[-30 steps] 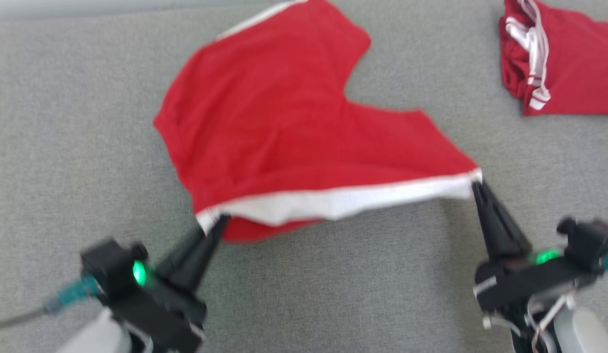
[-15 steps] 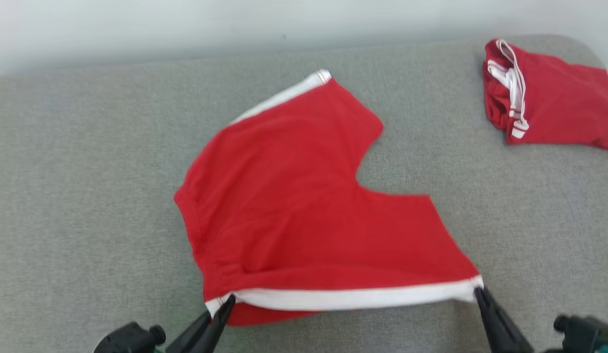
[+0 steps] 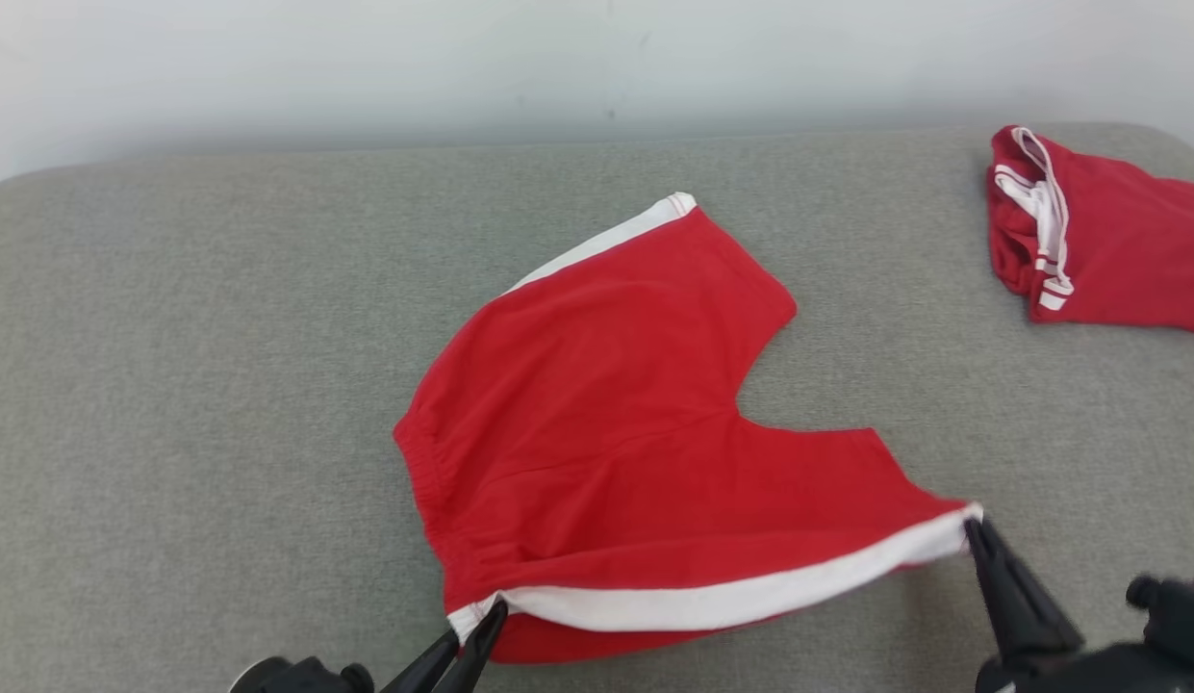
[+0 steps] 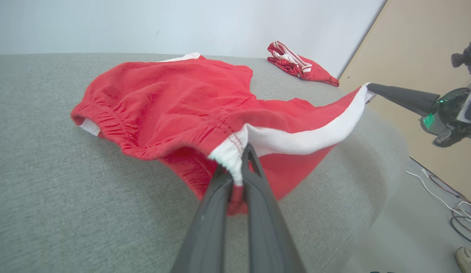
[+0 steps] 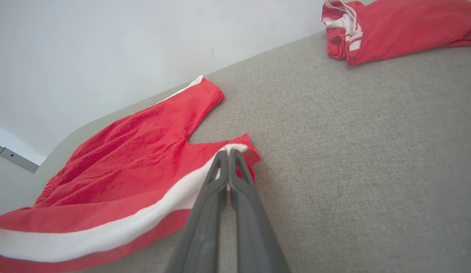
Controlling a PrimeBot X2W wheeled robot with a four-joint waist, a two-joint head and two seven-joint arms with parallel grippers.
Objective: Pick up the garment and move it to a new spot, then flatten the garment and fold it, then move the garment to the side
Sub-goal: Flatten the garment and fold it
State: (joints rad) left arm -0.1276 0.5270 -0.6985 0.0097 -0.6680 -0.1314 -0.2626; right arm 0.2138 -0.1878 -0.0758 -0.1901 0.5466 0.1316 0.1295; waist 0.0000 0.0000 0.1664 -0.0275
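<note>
Garment [image 3: 616,452], red shorts with white stripes, is lying centre on the grey cushion [image 3: 173,385], its near striped edge lifted but sagging. The left gripper [image 3: 483,618] is pinching it at seven o'clock and the right gripper [image 3: 973,526] at four o'clock. Uneven pulling could tug a corner free and bunch the cloth.

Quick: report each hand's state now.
Left hand: closed, holding the red shorts at the waistband corner.
Right hand: closed, holding the red shorts' hem corner.
</note>
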